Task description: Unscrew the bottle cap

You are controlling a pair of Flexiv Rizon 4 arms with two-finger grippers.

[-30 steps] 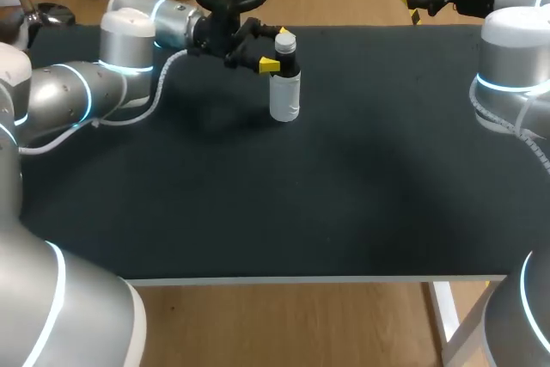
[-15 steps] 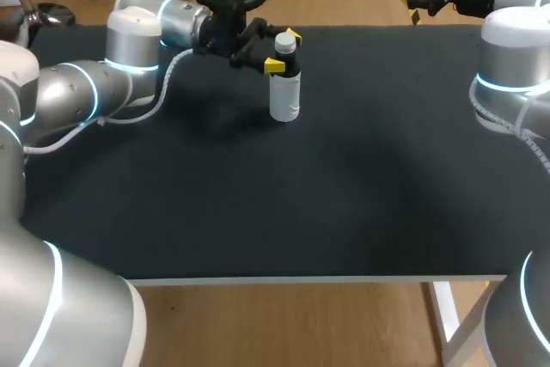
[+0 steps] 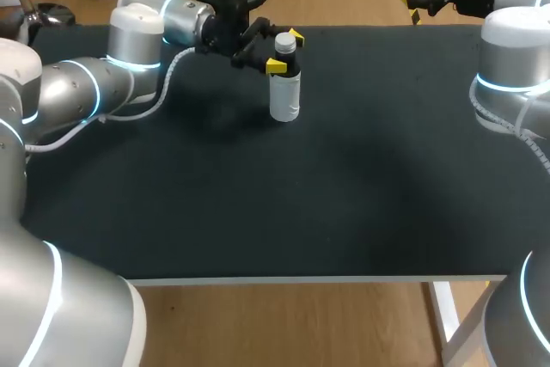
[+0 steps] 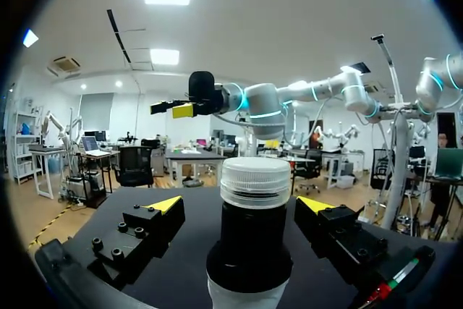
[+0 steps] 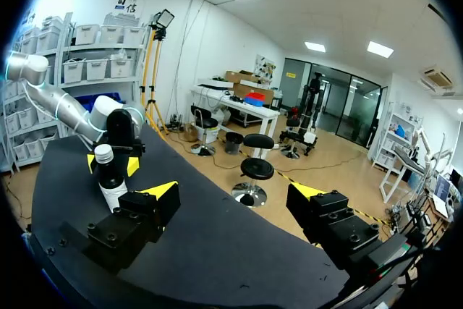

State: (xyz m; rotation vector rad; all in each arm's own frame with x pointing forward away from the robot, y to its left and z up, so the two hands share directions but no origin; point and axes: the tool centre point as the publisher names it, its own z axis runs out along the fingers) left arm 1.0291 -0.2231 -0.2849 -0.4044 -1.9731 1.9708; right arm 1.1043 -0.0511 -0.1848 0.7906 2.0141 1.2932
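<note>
Small bottle upright on the bench, upper middle of frame. Left tool straddles its dark neck, released, not touching. Likely light and tippy; grip the ribbed white cap firmly.

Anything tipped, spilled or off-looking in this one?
Nothing stands out. The bottle stands upright on the table with its cap on. The left gripper is open, one finger on either side of the bottle's neck with gaps showing. The right gripper is open, away from the bottle. No spill shows.
</note>
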